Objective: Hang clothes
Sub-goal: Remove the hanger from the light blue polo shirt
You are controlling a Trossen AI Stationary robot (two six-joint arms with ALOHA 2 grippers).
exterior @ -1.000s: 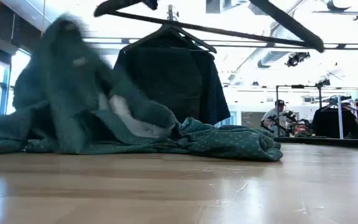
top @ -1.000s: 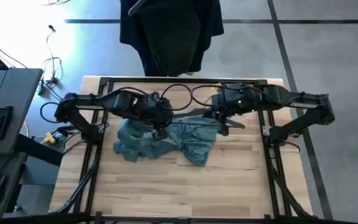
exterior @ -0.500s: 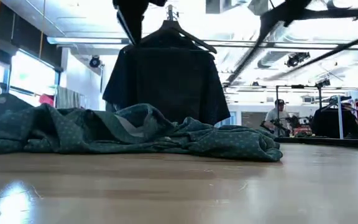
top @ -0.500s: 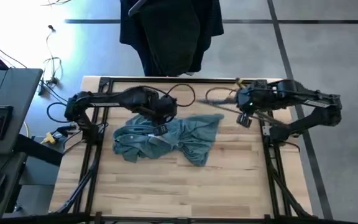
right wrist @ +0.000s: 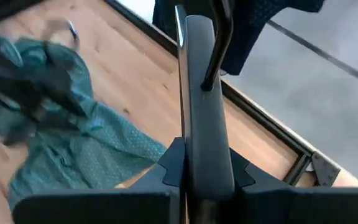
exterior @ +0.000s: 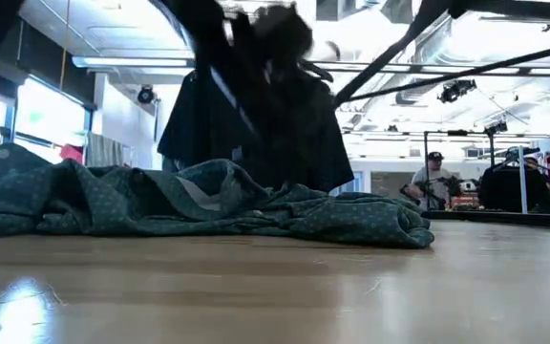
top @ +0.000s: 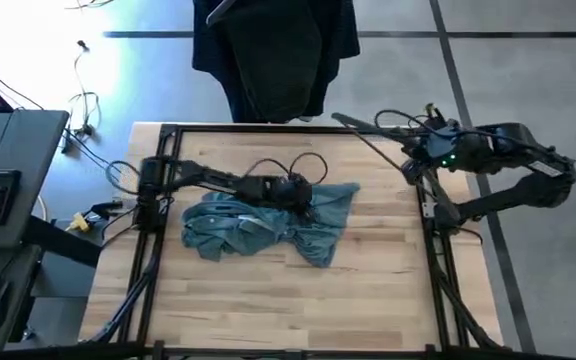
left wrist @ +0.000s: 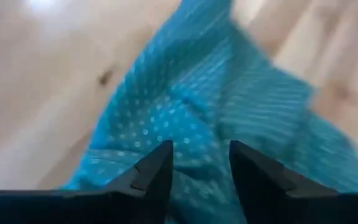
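Bright window glare, motion-blurred arms

No words, labels, brand marks, numbers or signs can be read in any of the views.

left arm [exterior: 246, 57] blurred, low view
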